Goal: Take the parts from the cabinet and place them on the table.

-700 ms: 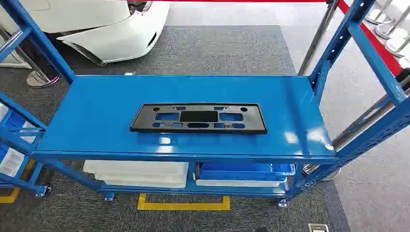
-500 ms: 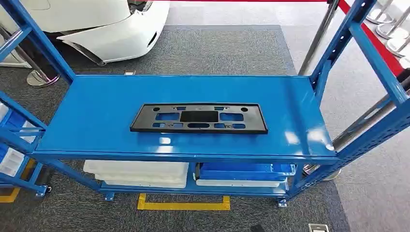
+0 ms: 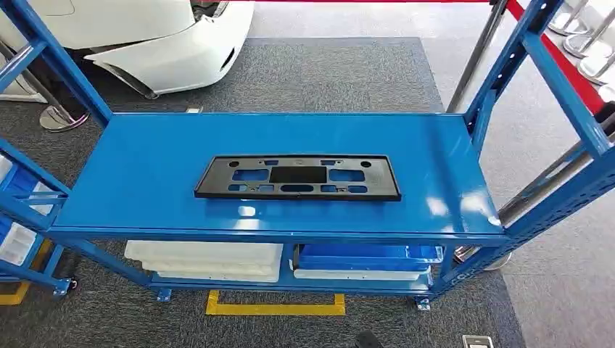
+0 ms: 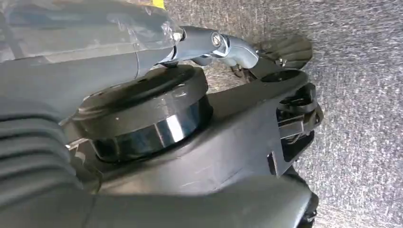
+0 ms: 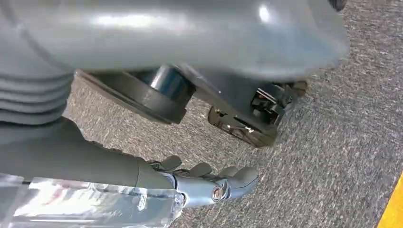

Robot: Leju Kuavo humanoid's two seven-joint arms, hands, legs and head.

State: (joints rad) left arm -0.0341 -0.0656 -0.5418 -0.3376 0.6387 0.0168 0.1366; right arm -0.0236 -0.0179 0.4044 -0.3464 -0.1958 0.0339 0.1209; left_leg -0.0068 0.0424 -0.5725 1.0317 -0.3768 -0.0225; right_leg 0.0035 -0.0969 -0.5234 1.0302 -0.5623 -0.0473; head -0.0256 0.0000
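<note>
Right hand (image 5: 209,183) empty over carpet; black part (image 3: 297,177) on shelf (image 3: 145,174)

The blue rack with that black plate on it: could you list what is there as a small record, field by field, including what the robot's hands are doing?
Rack: blue metal shelf unit on wheels, standing on grey carpet
Part: flat black plastic panel with cut-outs, lying near the middle of the top shelf
Lower shelf: white trays on the left, blue tray on the right
Background: white car bumper
Left hand: hanging over the carpet, holding nothing
Right hand: hanging over the carpet, fingers lightly curled, holding nothing
Task status: panel not yet picked up
</note>
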